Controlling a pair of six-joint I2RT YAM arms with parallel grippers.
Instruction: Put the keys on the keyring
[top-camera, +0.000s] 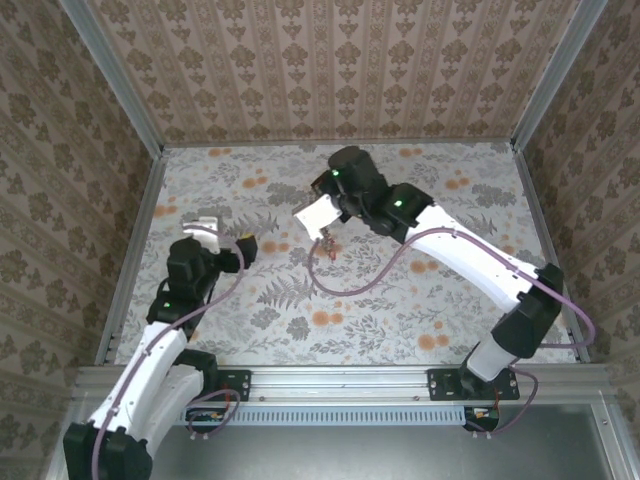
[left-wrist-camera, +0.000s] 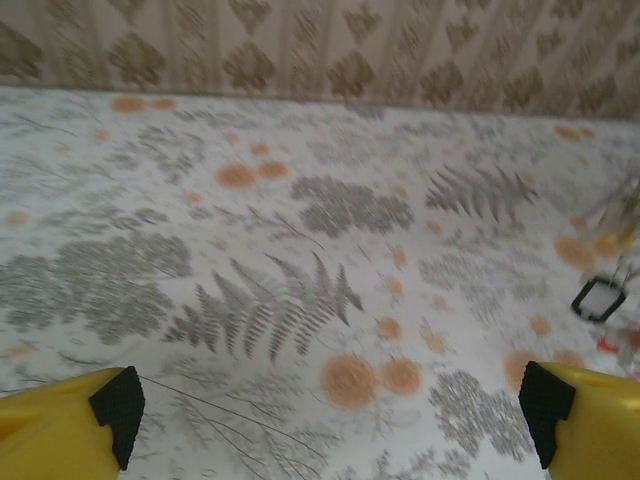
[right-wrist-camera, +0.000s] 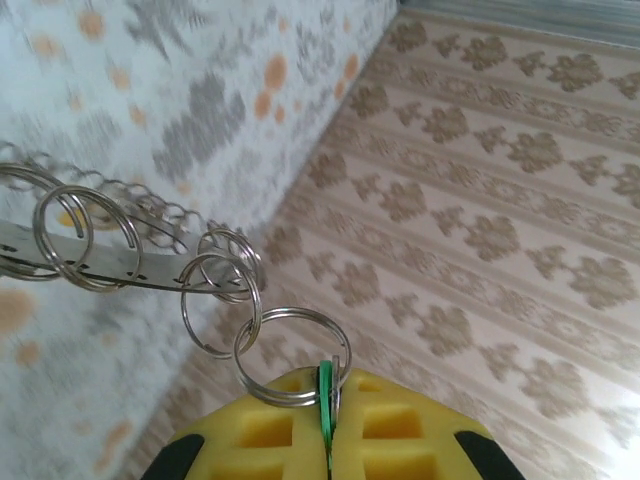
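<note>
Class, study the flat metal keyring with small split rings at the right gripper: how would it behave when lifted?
Probably stiff, with loose parts: the split rings are mostly threaded round a flat metal ring, so it should keep its shape and swing from the right gripper, shut on one of its small rings. Likely light: the wire looks thin. May tangle, since rings overlap.

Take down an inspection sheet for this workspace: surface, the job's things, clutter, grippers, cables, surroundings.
Surface: floral cloth, lying flat.
Job's things: large flat metal keyring with small split rings round its rim, hanging from the right gripper; black tag low by the cloth, lying or hanging unclear.
Clutter: nothing seen.
Grippers: left gripper open over bare cloth; right gripper shut on a thin green piece at one of the keyring's small rings.
Cables: purple cable along each arm; the right one loops low over the cloth.
Surroundings: patterned walls, metal frame.
</note>
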